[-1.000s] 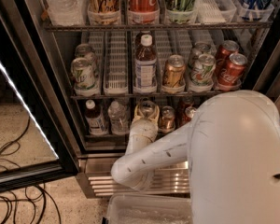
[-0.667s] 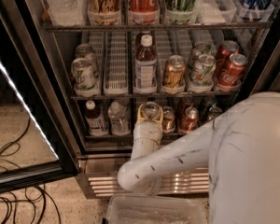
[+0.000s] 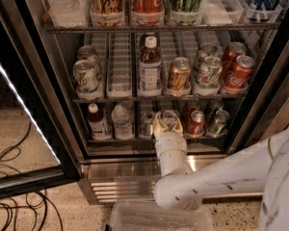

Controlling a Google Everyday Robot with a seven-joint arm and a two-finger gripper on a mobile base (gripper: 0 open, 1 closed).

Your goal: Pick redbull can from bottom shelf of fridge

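Note:
The fridge [image 3: 24, 71] stands open in front of me. Its bottom shelf [image 3: 120, 139] holds two small bottles [image 3: 97, 121] on the left and short cans on the right. The redbull can [image 3: 147, 124], slim and silver, stands in the middle lane, right of the bottles. My gripper [image 3: 167, 121], with cream-coloured tips, reaches into the bottom shelf just right of the redbull can. It is at a silver-topped can [image 3: 170, 114] in the lane beside it. My white arm [image 3: 202, 184] comes in from the lower right and hides the shelf front below the gripper.
A red can [image 3: 196, 122] and a green can [image 3: 218, 121] stand right of the gripper. The rack above holds red Coke cans [image 3: 237, 72], a gold can [image 3: 178, 74] and a brown bottle [image 3: 149, 66]. The glass door [image 3: 19, 129] hangs open at left. A clear bin [image 3: 159, 218] lies below.
My arm has swung right and my gripper has shifted a little right in the bottom shelf, still level with the cans.

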